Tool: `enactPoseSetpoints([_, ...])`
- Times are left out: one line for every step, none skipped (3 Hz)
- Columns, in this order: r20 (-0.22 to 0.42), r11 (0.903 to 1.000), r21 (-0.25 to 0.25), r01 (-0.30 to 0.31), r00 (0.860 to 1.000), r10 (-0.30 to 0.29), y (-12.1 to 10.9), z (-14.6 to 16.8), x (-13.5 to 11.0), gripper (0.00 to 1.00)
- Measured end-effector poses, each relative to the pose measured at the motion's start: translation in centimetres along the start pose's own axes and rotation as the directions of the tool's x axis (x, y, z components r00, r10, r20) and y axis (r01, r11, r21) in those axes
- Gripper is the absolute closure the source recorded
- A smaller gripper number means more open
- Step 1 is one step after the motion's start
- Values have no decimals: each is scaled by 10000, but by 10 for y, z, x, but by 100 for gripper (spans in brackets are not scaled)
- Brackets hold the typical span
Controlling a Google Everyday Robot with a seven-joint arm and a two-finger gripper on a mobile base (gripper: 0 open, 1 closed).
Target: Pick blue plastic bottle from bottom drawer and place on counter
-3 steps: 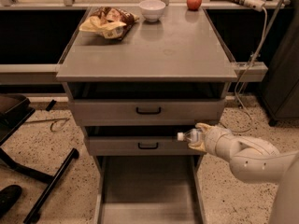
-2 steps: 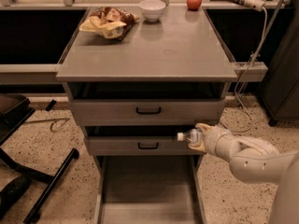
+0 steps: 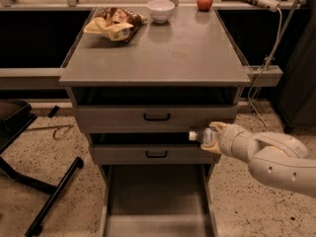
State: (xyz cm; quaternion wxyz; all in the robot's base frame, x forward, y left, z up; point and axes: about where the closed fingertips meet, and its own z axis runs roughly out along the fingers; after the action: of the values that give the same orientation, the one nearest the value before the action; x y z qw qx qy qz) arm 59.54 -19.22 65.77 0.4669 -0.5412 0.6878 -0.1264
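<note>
While the bottom drawer [image 3: 158, 206] stands pulled out low at the front of the cabinet, the blue plastic bottle [image 3: 204, 134] is above it and off to its right side, held in the air level with the gap between the two shallower drawers [image 3: 148, 117] with black handles. The gripper [image 3: 211, 138], on a white arm [image 3: 271, 154] reaching in from the right edge, has its tan fingers [image 3: 216, 127] closed over and under the bottle, which lies roughly sideways with its white cap pointing left. Much of the bottle's body is covered by the fingers, so its label cannot really be made out. The counter [image 3: 168, 53] spreads grey above the drawers, well apart from the bottle. At its far edge sit a crumpled snack bag [image 3: 114, 24], a white bowl [image 3: 161, 10] and a red apple [image 3: 204, 1]. A black chair base [image 3: 47, 184] rests on the speckled floor at left.
</note>
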Motion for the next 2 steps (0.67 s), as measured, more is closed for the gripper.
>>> enactPoseSetpoints([388, 9991, 122, 411, 9984, -415, -26, -27, -52, 100])
enactPoseSetpoints([1103, 9978, -68, 662, 9918, -650, -30, -45, -85, 100])
